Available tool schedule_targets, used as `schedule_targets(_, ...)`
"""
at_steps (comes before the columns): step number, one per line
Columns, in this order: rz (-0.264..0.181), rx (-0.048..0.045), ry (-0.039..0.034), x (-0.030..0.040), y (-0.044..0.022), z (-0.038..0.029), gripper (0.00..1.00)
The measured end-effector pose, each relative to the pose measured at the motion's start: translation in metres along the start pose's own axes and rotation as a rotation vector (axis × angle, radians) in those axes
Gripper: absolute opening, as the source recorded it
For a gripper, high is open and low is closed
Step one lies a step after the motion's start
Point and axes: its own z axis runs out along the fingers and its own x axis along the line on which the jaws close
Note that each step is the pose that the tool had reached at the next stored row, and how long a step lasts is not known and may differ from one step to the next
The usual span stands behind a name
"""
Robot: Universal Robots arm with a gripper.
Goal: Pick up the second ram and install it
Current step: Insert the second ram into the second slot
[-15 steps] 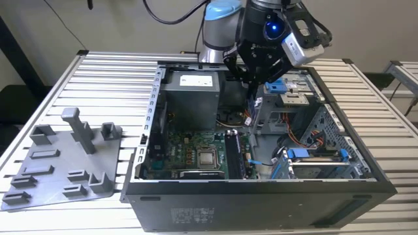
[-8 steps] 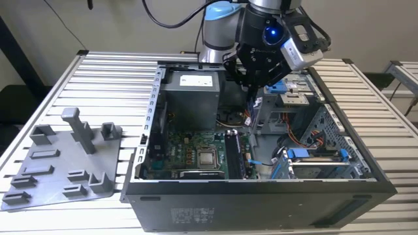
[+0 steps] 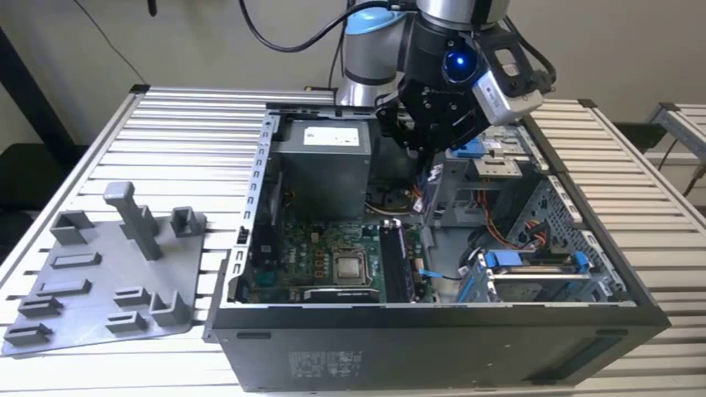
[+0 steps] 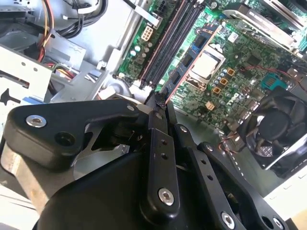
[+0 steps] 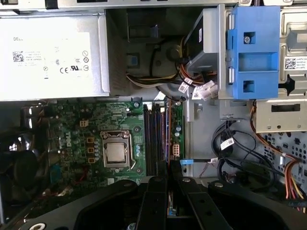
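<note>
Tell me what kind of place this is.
Probably a robotics lab bench for computer assembly: an open desktop computer case lies on a slatted metal table, beside a grey plastic parts tray, with a robot arm above.

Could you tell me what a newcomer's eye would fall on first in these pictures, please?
Most striking is the open computer case on the slatted table, with the black gripper hanging above its green motherboard. In both wrist views the gripper's fingers pinch a thin dark stick, the second ram, edge-on over the memory slots. A grey plastic tray lies at the exterior view's left.
</note>
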Motion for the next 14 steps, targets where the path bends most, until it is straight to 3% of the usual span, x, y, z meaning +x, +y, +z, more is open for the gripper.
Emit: schedule_targets(14,0.0,0.0006,-0.0006,0.0016,0.0,0.0033,0.14)
